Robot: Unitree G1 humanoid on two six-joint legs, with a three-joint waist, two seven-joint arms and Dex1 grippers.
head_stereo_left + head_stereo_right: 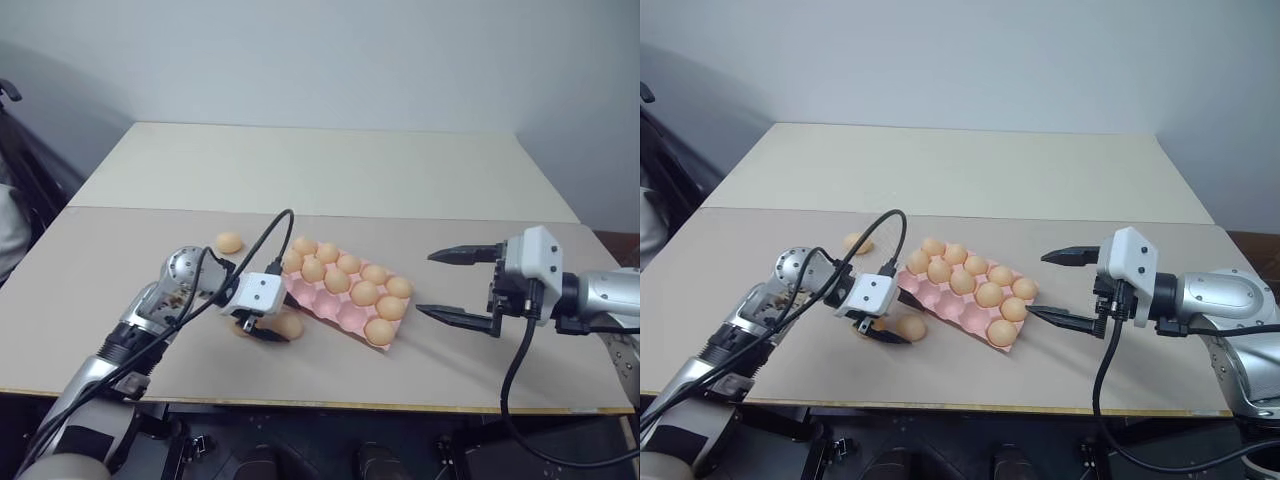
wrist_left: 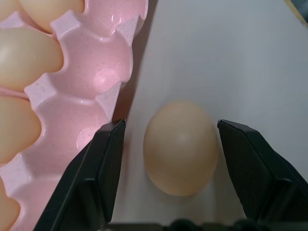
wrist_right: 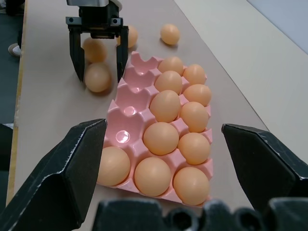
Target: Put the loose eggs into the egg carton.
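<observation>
The pink egg carton (image 1: 326, 306) lies mid-table with several eggs in it; the cups along its near-left side are bare. My left gripper (image 2: 171, 122) is open and lowered over a loose egg (image 2: 180, 147), one finger on each side with a gap to both, one finger close to the carton's edge. This egg (image 1: 290, 325) rests on the table. Another loose egg (image 3: 95, 48) lies just behind the left gripper (image 3: 98, 53), a third (image 3: 130, 36) beside it, and one more (image 1: 229, 242) farther back left. My right gripper (image 1: 425, 284) hovers open to the right of the carton, holding nothing.
The table (image 1: 300, 170) is made of two beige boards with a seam running across behind the carton. Its front edge (image 1: 330, 404) is well in front of the left gripper. A dark chair (image 1: 20, 150) stands off the table's far left.
</observation>
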